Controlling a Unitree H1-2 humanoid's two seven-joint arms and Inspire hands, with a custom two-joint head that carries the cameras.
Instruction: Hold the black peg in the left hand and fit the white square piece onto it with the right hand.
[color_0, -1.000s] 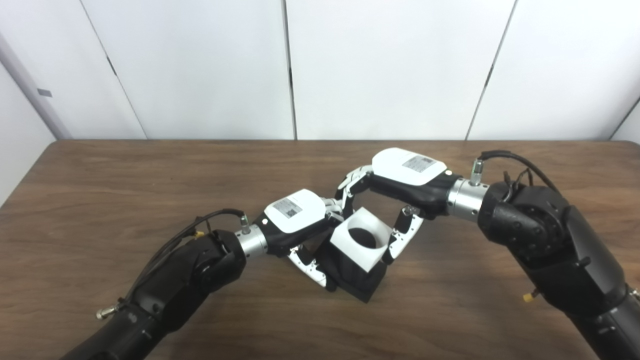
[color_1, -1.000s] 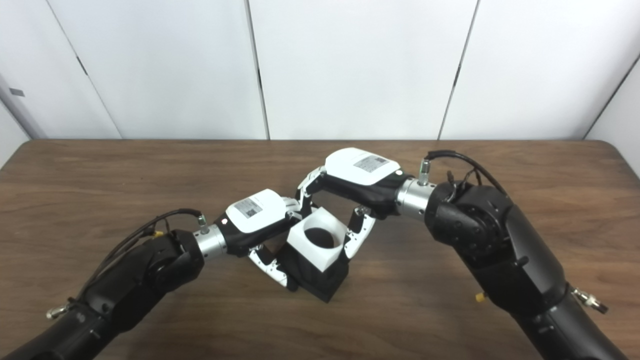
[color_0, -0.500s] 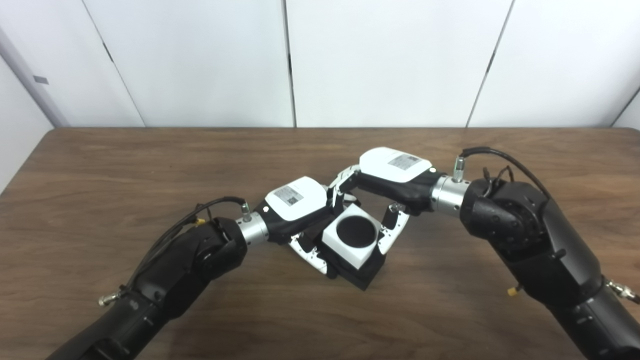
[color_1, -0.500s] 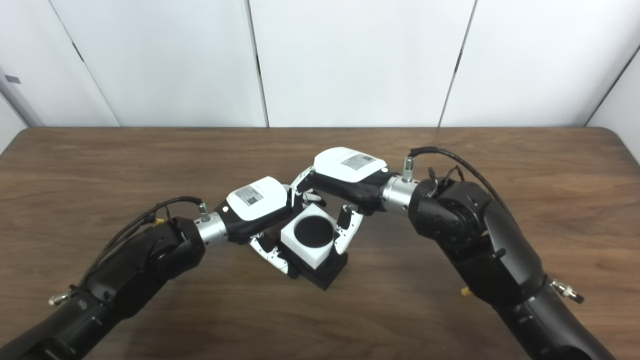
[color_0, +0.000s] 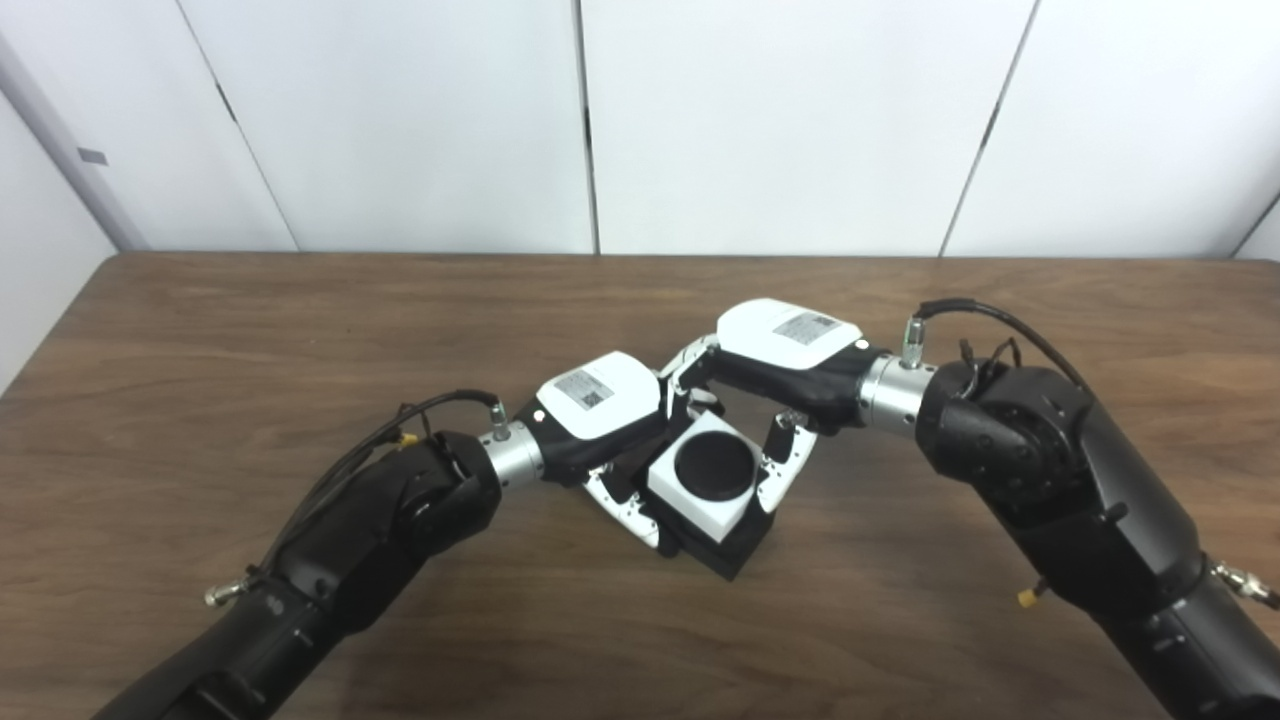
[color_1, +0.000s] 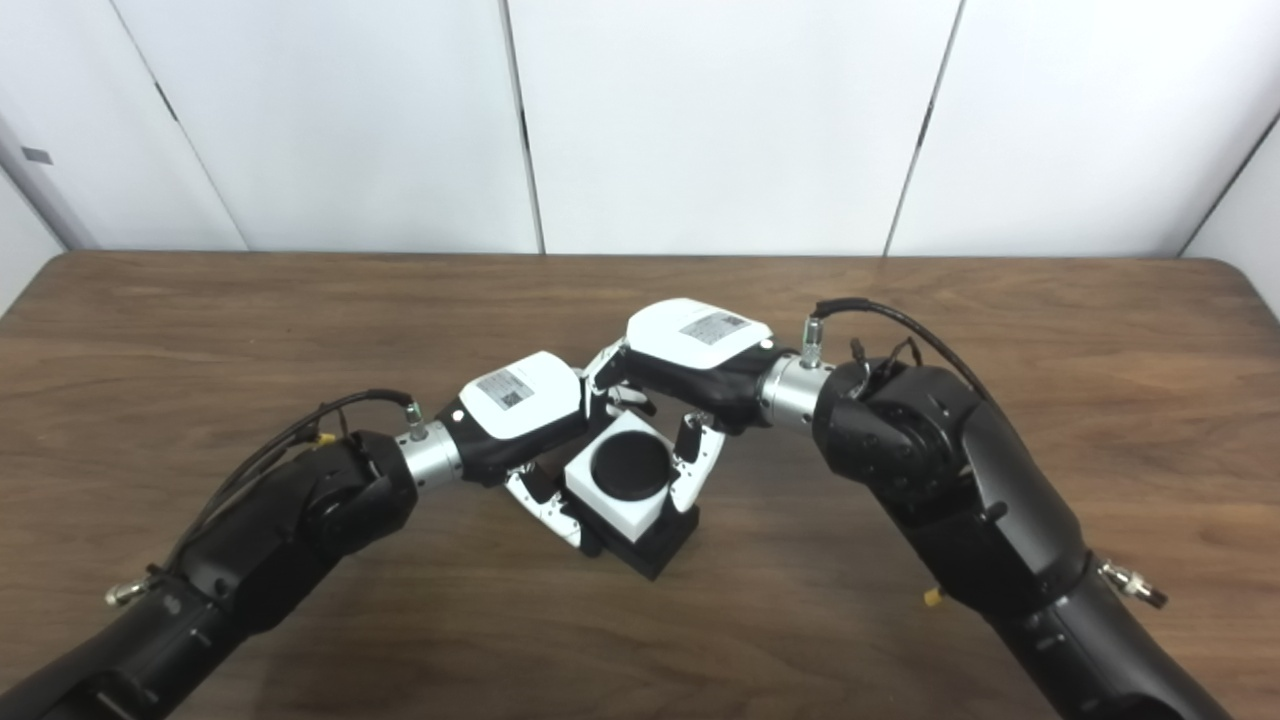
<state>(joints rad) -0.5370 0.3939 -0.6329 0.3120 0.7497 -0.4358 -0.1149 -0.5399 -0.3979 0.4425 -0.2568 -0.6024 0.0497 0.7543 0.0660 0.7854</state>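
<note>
The black peg (color_0: 714, 468) stands on a black square base (color_0: 738, 548) near the middle of the table. The white square piece (color_0: 705, 510) sits around the peg, low on it, close above the base; the peg's round top fills its hole. My left hand (color_0: 600, 405) is shut on the black base from the left side, its fingers partly hidden behind the piece. From the right, my right hand (color_0: 775, 345) grips the white piece, thumb on its near right side and fingers at its far edge.
A brown wooden table (color_0: 200, 340) stretches wide on both sides, its far edge meeting white wall panels (color_0: 780, 120). Both forearms cross the near half of the table, left arm (color_0: 340, 550) and right arm (color_0: 1060, 490).
The white piece has gone down over the peg, from tilted above it to level and low near the base. My right hand came down and left with it. The camera view shifted slightly.
</note>
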